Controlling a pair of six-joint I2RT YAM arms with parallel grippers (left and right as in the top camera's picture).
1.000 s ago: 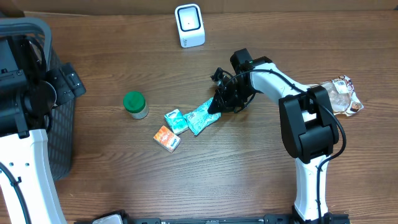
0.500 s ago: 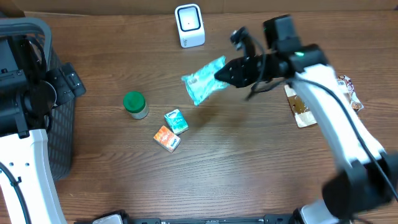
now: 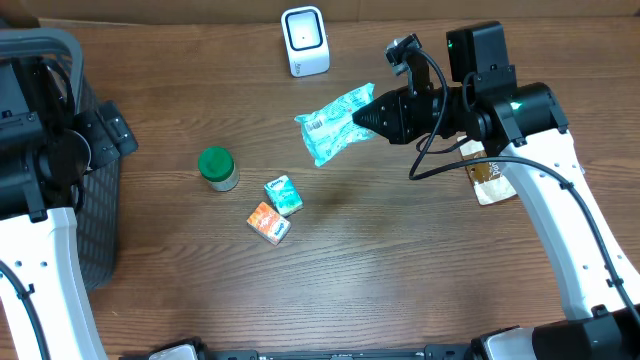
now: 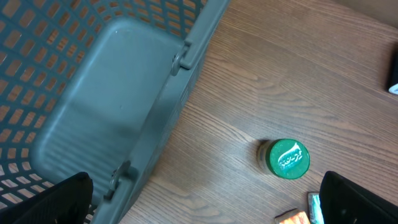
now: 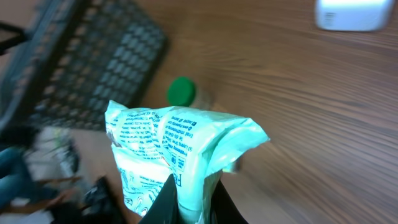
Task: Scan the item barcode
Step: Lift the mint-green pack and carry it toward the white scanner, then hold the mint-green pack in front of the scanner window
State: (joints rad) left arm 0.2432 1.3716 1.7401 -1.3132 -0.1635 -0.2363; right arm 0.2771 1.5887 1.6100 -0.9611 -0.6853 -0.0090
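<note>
Hanging clear of the wooden table (image 3: pixel 400 290), the mint-green crinkled plastic pouch (image 3: pixel 335 122) is pinched at one end by our right gripper (image 3: pixel 375 115), whose jaws are clamped tight on it. We hold it above the table between the middle and the far edge. Its free end points to the left, not toward the white rounded box scanner (image 3: pixel 304 40), which stands at the far edge, near the pouch but apart from it.

Printed text on the pouch faces our right wrist camera. The barcode itself shows near the free end and faces up, not toward the scanner's window.

We judge the pick-up done and the scan not yet made. What is left is to bring the pouch in front of the scanner, turn the barcode toward its window and get a read.

Farther out, toward the left of the table, stands a small green-lidded jar (image 3: pixel 216 167). A teal carton (image 3: pixel 283 194) and an orange carton (image 3: pixel 268 222) lie just beside each other, nearer the middle. A brown flat packet (image 3: pixel 490 180) lies toward the right edge, below our right arm.

Our left gripper (image 4: pixel 208 205) hangs with its fingers wide apart and empty, next to the dark grey slatted plastic basket (image 3: pixel 60 60) at the left edge.
</note>
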